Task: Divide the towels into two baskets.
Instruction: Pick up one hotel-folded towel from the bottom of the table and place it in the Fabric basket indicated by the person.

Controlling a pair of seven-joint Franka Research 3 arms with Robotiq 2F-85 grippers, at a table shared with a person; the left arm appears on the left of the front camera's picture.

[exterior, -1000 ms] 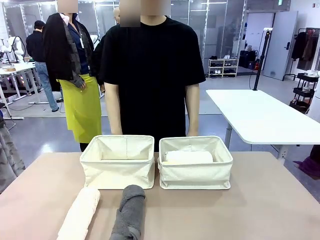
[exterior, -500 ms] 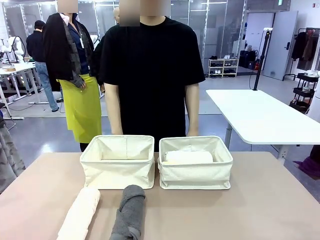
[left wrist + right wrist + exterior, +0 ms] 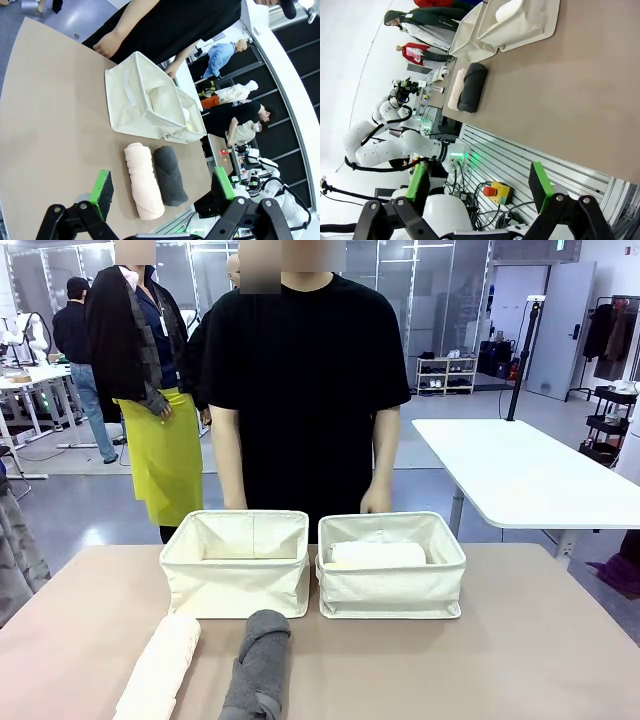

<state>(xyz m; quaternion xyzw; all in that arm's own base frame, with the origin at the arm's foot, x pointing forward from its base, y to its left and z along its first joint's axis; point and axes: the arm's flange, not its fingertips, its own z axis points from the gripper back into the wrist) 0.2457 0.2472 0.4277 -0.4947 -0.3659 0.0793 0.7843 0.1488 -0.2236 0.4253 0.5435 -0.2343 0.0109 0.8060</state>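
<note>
Two soft-sided rectangular cream canvas baskets stand side by side at mid-frame in the front view, open tops up to receive towels: the centre-left basket point(image 3: 235, 562) and the centre-right basket point(image 3: 392, 565). A white rolled terry towel point(image 3: 378, 554) lies inside the centre-right basket. The floor of the centre-left basket is hidden by its front wall. A pale pink rolled terry towel point(image 3: 160, 665) at lower left and a dark grey rolled terry towel point(image 3: 258, 665) at lower centre lie side by side on the tan table point(image 3: 520, 640), just in front of the baskets. They are probably staged there within the arms' reach. The left gripper point(image 3: 162, 175) and the right gripper point(image 3: 477, 180) are both spread wide and empty, raised clear of the table. A person's hand point(image 3: 375, 502) hangs just behind the centre-right basket.
</note>
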